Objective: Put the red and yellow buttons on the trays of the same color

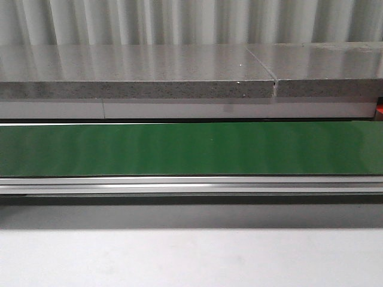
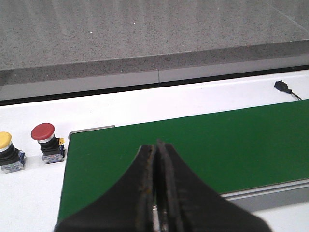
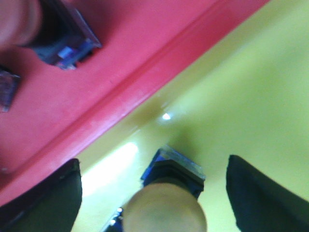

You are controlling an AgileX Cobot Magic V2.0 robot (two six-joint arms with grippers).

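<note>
Green belting [image 1: 191, 148] fills the middle of the front view, bordered near-side by an aluminium rail [image 1: 191, 184] and far-side by a speckled grey stone slab [image 1: 137, 75]. No arm, no button, no tray in this frame; presumably all work goes on off to either side of what this camera covers.

Seen from the left wrist: left gripper [image 2: 156, 145] pressed together, black fingers meeting along a thin seam, nothing between them. Hangs over the near end of the green belt, pointed across it. Beyond the belt's corner, on the white tabletop [image 2: 193, 94], stand a red button [image 2: 46, 142] and, just beside it at the frame edge, a yellow button [image 2: 8, 152], both upright on their dark bases and both waiting to be fetched. Probably parked here idle while the other arm finishes a drop. A small black plug and cable [image 2: 282, 87] lies well apart near the far side.

Seen from the right wrist, blurred by closeness: right gripper [image 3: 154, 193] spread wide, dark fingers [image 3: 53, 198] standing clear on either side of a second yellow button [image 3: 166, 203]. Sits upright on the yellow tray [image 3: 241, 87], cap toward the lens, base touching the tray floor. Apparently released just here, colour matched. Next to it, the red tray [image 3: 145, 34] with its raised rim, holding another button base [image 3: 67, 41], cap mostly out of frame.
</note>
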